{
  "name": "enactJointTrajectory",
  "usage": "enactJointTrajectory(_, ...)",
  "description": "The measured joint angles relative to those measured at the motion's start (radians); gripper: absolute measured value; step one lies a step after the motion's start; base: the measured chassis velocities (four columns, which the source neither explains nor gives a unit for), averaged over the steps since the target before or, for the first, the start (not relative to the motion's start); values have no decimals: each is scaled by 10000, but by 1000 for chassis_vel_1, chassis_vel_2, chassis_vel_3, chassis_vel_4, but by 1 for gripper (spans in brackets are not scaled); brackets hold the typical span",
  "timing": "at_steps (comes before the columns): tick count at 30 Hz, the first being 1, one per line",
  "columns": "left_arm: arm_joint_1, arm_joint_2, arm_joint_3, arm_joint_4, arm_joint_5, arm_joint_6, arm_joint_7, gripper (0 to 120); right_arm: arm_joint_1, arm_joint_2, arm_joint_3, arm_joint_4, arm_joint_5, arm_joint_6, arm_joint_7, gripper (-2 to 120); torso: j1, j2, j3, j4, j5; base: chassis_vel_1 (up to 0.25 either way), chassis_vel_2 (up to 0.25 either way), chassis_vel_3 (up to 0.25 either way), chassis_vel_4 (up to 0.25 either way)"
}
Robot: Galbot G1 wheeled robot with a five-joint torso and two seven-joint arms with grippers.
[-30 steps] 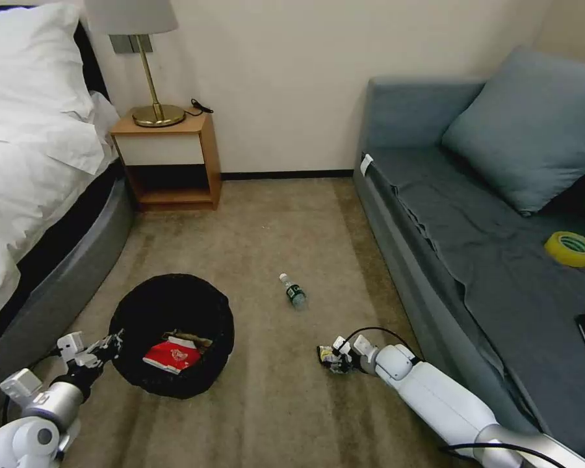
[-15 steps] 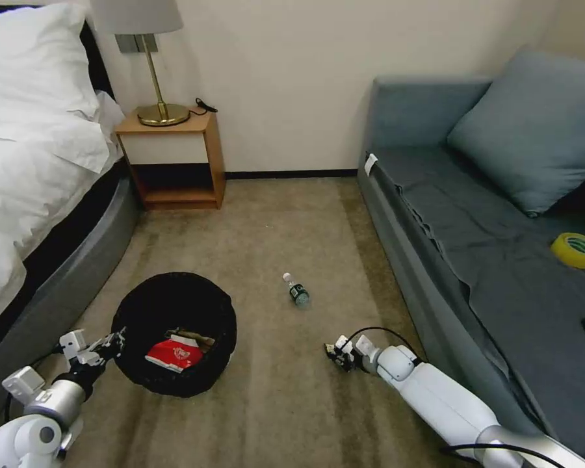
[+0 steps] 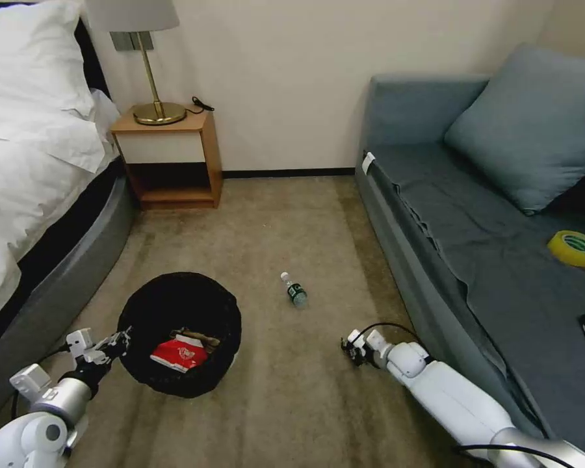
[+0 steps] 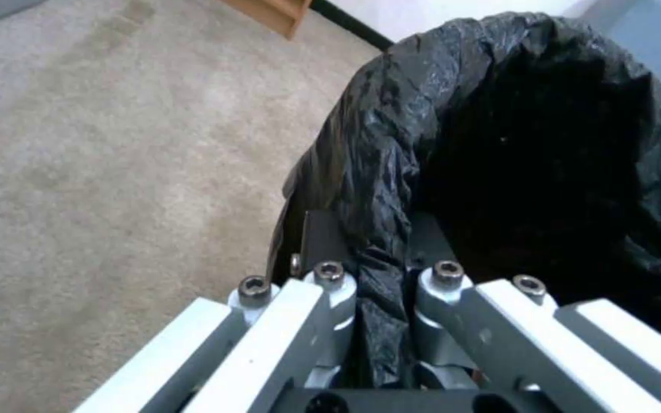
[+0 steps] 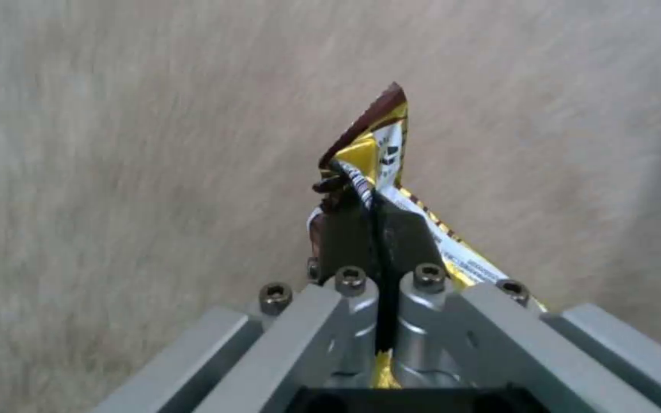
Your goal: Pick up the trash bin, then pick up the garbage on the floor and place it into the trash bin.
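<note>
My left gripper pinches the rim of the black-lined trash bin, which holds a red snack packet and a tan scrap. Right of the bin, a clear green-labelled bottle lies on its side; my right gripper clamps a dark-and-gold bar wrapper.

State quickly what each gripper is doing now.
Left gripper: shut on the round black-bagged trash bin rim.
Right gripper: shut on the dark-and-gold bar wrapper.
</note>
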Motion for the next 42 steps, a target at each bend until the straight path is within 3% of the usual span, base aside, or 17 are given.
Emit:
enactJointTrajectory(12, -310, -95, 418, 479, 135, 57, -72, 4, 532, -867, -40, 3661, 2789, -221, 904, 0, 0, 2, -3, 4, 1, 0, 0, 0, 0)
enactJointTrajectory(22, -798, 35, 803, 1124, -192, 405, -360, 4, 1643, -941, -805, 6411, 5532, 588, 1997, 0, 0, 3, -3, 5, 1, 0, 0, 0, 0)
enactJointTrajectory(28, -1271, 158, 1231, 1311, -297, 668, -595, 4, 2300, -573, -1409, 8431, 8425, 639, 2720, 0, 0, 4, -4, 5, 0, 0, 0, 0, 0)
enactJointTrajectory(33, -1413, 166, 1458, 1111, -292, 815, -724, 4, 2378, -265, -1789, 9087, 9760, 634, 2818, 0, 0, 5, -3, 4, 1, 0, 0, 0, 0)
enactJointTrajectory(42, -1478, 14, 1860, 595, -159, 955, -841, 4, 2095, 807, -2627, 9085, 9953, 728, 2911, 0, 0, 4, -3, 5, 1, 0, 0, 0, 0)
